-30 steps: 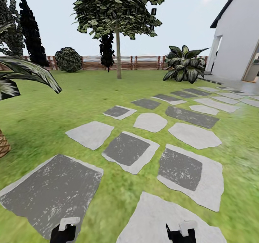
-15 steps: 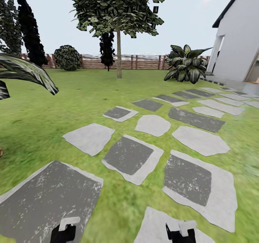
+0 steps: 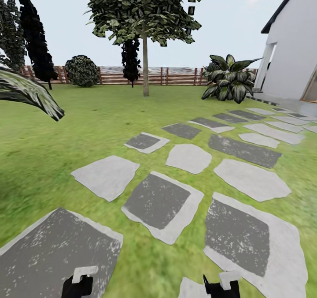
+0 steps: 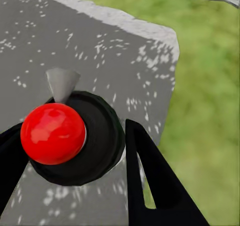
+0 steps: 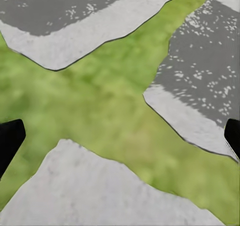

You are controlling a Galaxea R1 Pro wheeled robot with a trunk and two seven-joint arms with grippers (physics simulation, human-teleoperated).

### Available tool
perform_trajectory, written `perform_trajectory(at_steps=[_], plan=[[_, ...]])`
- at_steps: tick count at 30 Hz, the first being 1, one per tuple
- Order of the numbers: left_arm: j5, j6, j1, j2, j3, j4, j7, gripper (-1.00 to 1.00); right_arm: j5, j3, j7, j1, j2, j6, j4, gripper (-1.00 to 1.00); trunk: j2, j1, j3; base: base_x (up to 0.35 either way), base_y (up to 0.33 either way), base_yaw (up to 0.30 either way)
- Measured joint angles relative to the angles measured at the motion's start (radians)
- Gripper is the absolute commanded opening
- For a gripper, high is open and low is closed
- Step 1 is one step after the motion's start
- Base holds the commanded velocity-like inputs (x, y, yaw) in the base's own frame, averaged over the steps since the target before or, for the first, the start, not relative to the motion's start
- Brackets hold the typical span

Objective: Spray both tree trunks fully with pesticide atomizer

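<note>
Left gripper (image 4: 75, 151) — fingers clamped around the pesticide atomizer (image 4: 55, 133), red-topped, carried over a paving slab (image 4: 100, 50). Right gripper (image 5: 120, 136) spread wide, empty. Tree trunk (image 3: 145, 64) far across the lawn (image 3: 66, 126) — pickup done, spraying pending.

Back garden of a house, open to the sky.

A wide grass lawn (image 3: 88, 126) runs out to a reddish-brown slatted wooden fence (image 3: 176, 76) along the far edge. Grey and dark stepping stones (image 3: 160, 203) lie set in the grass, forming a path that leads toward a white house wall (image 3: 290, 46) at the far right. One tall tree (image 3: 145, 55) with a bare straight trunk and a leafy crown stands on the lawn before the fence, with dark narrow cypress-like trees (image 3: 35, 38), a round shrub (image 3: 82, 71) and a broad-leaved plant (image 3: 229, 80) near it.
</note>
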Motion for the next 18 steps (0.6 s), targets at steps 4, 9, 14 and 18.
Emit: perform_trajectory(at_steps=[4,9,14,18], plan=[[0.000,0.000,0.000,0.000,0.000,0.000,0.000,-1.00,0.000,0.000,0.000,0.000,0.000,0.000,0.001,1.00,0.000,0.000,0.000,0.335,0.000,0.000],[0.000,0.000,0.000,0.000,0.000,0.000,0.000,-1.00,0.000,0.000,0.000,0.000,0.000,0.000,0.001,1.00,0.000,0.000,0.000,0.335,0.000,0.000],[0.000,0.000,0.000,0.000,0.000,0.000,0.000,-1.00,0.000,0.000,0.000,0.000,0.000,0.000,0.001,1.00,0.000,0.000,0.000,0.335,0.000,0.000],[0.000,0.000,0.000,0.000,0.000,0.000,0.000,-1.00,0.000,0.000,0.000,0.000,0.000,0.000,0.001,1.00,0.000,0.000,0.000,0.335,0.000,0.000]])
